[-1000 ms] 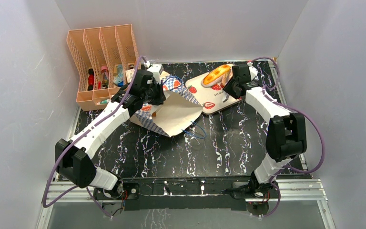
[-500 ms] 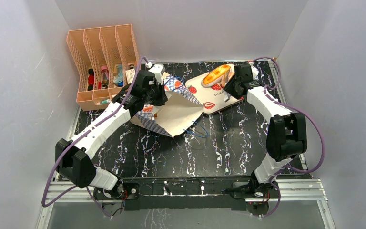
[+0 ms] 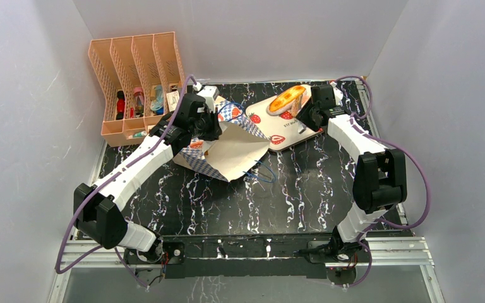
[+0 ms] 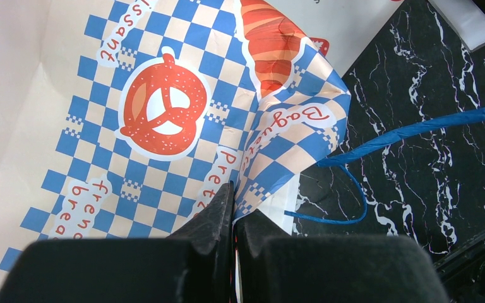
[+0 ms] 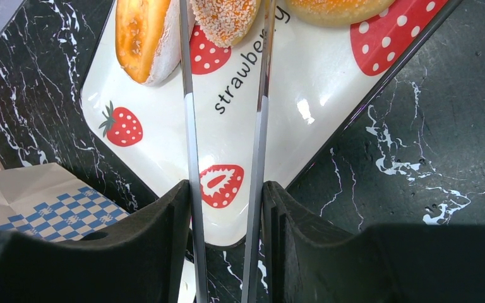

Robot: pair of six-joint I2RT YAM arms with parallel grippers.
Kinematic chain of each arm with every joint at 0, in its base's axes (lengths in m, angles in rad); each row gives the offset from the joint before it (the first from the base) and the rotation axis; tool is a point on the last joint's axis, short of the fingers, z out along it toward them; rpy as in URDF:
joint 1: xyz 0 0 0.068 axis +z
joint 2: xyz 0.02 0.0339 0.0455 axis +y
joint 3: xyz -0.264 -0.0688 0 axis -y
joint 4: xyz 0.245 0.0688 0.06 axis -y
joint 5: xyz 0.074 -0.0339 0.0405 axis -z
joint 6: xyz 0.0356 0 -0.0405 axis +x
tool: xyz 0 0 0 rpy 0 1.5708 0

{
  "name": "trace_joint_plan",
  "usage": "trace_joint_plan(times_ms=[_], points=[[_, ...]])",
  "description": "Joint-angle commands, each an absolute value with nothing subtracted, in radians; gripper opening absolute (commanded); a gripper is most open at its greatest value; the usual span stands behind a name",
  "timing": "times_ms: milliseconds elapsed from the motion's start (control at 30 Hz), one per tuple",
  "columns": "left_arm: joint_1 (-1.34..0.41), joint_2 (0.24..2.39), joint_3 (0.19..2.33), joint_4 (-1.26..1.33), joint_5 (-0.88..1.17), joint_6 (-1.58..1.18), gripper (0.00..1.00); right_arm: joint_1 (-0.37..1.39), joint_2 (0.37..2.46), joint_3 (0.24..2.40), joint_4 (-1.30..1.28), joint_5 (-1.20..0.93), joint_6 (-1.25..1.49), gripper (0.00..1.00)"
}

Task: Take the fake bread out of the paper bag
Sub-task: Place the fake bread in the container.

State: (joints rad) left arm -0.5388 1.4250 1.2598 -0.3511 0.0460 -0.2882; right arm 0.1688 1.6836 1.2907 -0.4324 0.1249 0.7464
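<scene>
Left gripper (image 4: 233, 201) is clenched tight on a fold of the paper bag (image 4: 158, 120), which is slumped at eleven o'clock on the table (image 3: 303, 189). Its blue cord handle (image 4: 410, 129) is loose on the marble. My right gripper (image 5: 226, 192) grasps metal tongs (image 5: 188, 126), whose arms run either side of a crumbed roll (image 5: 224, 19). The fake bread (image 3: 287, 99) sits on the strawberry tray (image 5: 328, 76) at one o'clock, with the orange-glazed loaf (image 5: 140, 35) at the roll's nine and a golden piece (image 5: 338, 6) at its three.
</scene>
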Motion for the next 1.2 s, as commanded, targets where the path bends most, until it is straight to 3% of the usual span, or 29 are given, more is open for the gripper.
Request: trace_joint_plan(times_ms=[0, 1167], points=[[-0.543, 1.379, 1.258, -0.355, 0.057, -0.287, 0.0, 0.166, 1.634, 1.314, -0.358, 0.126, 0.752, 0.39], [-0.543, 1.4, 1.25, -0.311, 0.077, -0.287, 0.0, 0.131, 1.586, 1.419, -0.414, 0.179, 0.712, 0.42]])
